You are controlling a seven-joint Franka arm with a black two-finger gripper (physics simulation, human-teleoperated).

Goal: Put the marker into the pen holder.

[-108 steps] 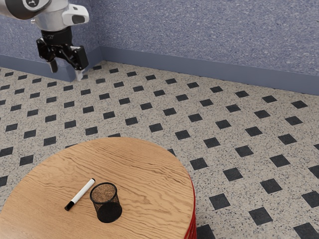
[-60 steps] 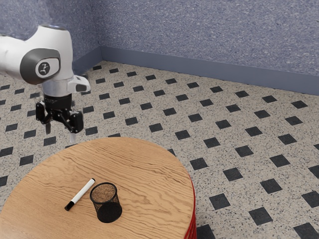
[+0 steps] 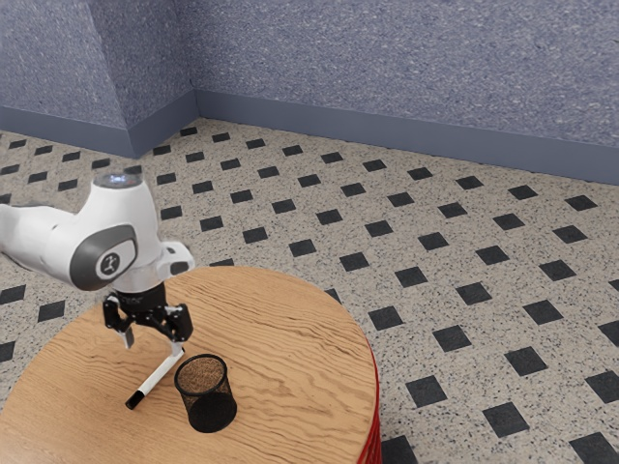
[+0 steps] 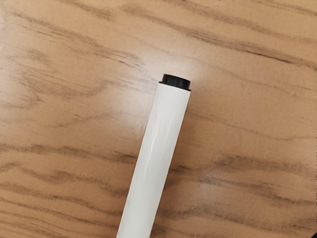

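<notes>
Presently, the black two-finger gripper [image 3: 152, 343], jaws apart, is above the round wooden table [image 3: 280, 333], where the black-capped white marker [image 3: 159, 374] lies beside the upright black mesh pen holder [image 3: 209, 398].

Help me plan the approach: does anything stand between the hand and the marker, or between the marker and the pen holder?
Nothing visible stands between the open hand and the marker. Between marker and pen holder lies only bare tabletop; the holder's own upright wall probably means lifting the marker over it.

exterior looking down, wrist close, marker [image 4: 157, 153] shared
</notes>
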